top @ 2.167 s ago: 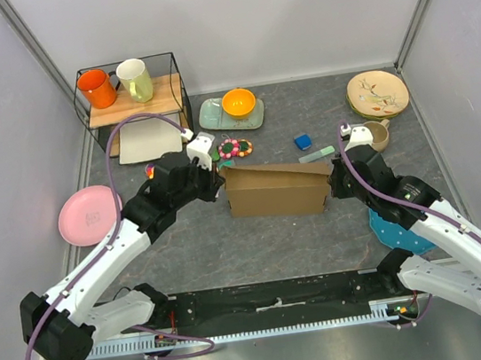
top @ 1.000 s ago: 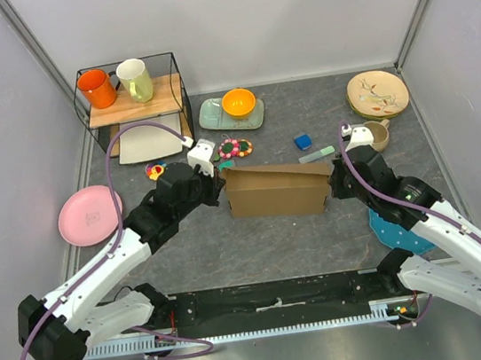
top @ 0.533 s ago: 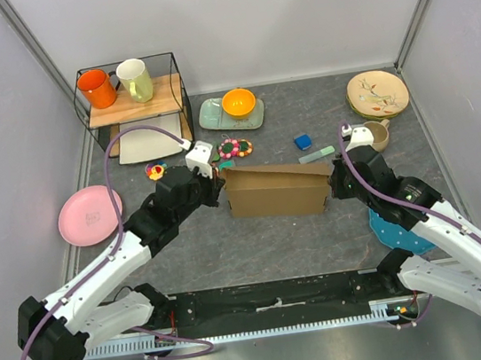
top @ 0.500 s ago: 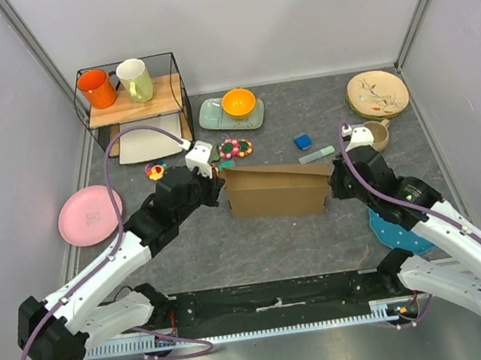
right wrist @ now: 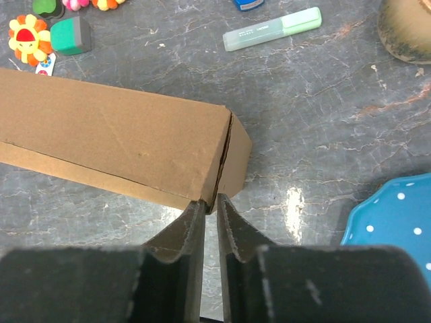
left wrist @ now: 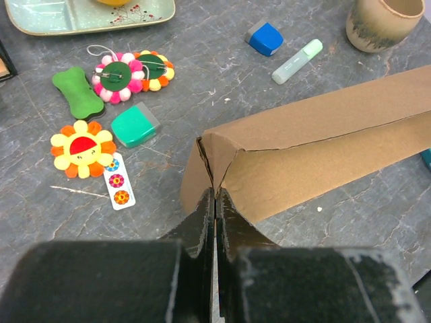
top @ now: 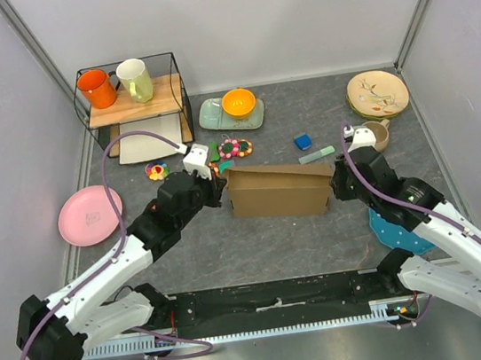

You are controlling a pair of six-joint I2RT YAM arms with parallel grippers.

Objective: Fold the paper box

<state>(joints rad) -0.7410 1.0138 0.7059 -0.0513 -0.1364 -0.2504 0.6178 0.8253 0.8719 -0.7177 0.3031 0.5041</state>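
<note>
The paper box (top: pixel 278 191) is a long brown cardboard box lying across the middle of the table, also seen in the left wrist view (left wrist: pixel 323 148) and the right wrist view (right wrist: pixel 114 145). My left gripper (top: pixel 221 189) is at its left end. Its jaws are shut (left wrist: pixel 215 193), and the tips touch the folded corner of the end flap. My right gripper (top: pixel 333 187) is at the box's right end. Its jaws stand a narrow gap apart (right wrist: pixel 210 202), with the edge of the end flap right at the tips. The grey tabletop shows through that gap.
A wire rack (top: pixel 130 92) with two mugs stands back left, above a white sheet (top: pixel 147 142). Around the box are a pink plate (top: pixel 89 215), a tray with an orange bowl (top: pixel 231 112), flower toys (top: pixel 236 147), a blue eraser (top: pixel 303 142), a highlighter (top: pixel 316 155), a brown cup (top: pixel 377 134), a tan plate (top: pixel 377 94) and a blue dotted plate (top: pixel 395 230).
My left arm has turned a little, keeping its gripper at the box's left end. The box and my right arm have not visibly moved.
</note>
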